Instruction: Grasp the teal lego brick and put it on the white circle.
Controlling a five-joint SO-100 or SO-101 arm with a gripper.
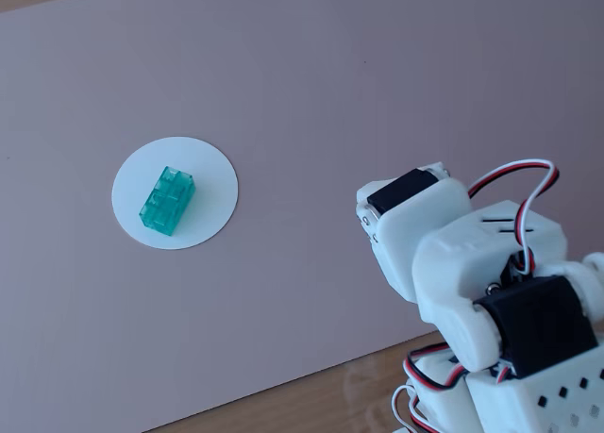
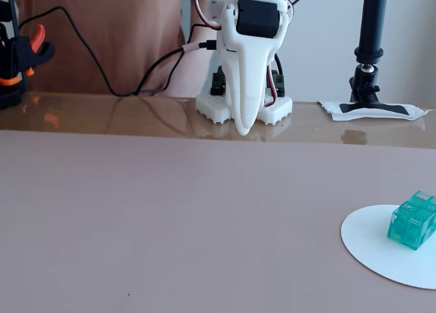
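The small translucent teal-green studded plastic brick (image 1: 166, 200) lies flat on the thin white round disc (image 1: 209, 168), inside its rim; in the other fixed view the brick (image 2: 411, 221) sits toward the right of the disc (image 2: 368, 241). My fingers (image 2: 244, 127) point down at the desk, folded back close to my white base (image 2: 216, 107), well apart from the brick and holding nothing. They appear drawn together into one tapered tip. The pink mat (image 1: 359, 74) covering the desk (image 2: 102, 115) is bare between me and the disc. Behind my base: black cables (image 2: 88, 54), an orange-and-black clamp (image 2: 20, 57), a black camera stand (image 2: 370, 47) on taped white padding (image 2: 373, 110)
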